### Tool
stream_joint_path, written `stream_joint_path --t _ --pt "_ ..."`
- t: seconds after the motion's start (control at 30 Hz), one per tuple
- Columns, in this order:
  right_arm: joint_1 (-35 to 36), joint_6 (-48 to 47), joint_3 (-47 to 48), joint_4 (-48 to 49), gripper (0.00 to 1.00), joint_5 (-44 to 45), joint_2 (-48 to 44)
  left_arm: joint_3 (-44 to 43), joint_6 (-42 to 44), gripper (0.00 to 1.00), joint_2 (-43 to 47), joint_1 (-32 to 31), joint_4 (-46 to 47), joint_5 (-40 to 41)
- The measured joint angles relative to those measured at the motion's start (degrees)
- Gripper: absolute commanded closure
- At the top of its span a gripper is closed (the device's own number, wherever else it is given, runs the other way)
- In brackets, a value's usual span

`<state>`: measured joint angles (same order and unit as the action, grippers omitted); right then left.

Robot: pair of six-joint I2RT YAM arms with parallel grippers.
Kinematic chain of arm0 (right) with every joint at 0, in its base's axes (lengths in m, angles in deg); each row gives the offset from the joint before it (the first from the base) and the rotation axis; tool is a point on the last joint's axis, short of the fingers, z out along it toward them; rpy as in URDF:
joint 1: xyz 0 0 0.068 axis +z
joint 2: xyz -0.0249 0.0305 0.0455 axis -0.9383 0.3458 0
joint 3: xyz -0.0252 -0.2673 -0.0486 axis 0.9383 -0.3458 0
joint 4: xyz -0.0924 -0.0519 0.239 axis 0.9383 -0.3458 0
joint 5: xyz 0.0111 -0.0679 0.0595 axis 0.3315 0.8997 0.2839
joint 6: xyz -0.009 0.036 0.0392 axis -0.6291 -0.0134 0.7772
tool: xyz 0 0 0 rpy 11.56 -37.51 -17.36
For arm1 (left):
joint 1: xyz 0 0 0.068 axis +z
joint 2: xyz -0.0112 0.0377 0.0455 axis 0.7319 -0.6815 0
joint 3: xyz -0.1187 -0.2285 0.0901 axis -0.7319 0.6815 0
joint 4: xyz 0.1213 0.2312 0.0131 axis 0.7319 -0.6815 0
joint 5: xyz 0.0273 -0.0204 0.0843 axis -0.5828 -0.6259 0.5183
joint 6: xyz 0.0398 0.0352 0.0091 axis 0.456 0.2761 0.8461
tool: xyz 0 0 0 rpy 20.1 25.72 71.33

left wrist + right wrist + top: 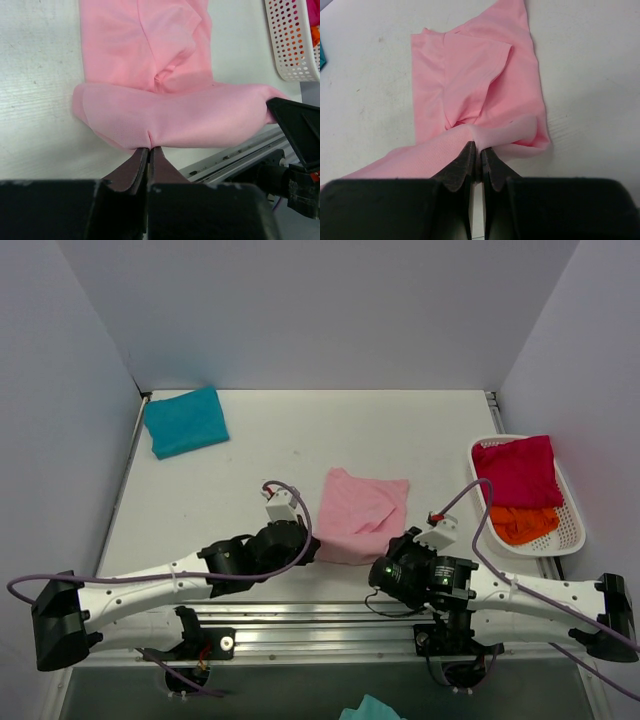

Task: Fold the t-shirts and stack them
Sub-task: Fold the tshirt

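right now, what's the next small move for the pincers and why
Probably lift the near edge of the pink t-shirt and carry it toward the far edge: left pincer and right pincer are both shut on that near edge.

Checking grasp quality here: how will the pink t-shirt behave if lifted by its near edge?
Probably floppy: the pink t-shirt bunches where the left gripper and right gripper pinch it. Likely light, being thin cloth. Its loose folded layers may sag between the two pinch points.
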<state>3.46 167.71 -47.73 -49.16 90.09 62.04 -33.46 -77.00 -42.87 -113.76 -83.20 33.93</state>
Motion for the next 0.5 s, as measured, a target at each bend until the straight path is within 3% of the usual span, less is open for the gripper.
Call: stream_joint_path --t 0.5 --pt "-4.85 -2.78 9.97 -1.51 1.0 6.03 11.15 -12.96 8.11 0.98 -15.63 12.33 3.61 -10.86"
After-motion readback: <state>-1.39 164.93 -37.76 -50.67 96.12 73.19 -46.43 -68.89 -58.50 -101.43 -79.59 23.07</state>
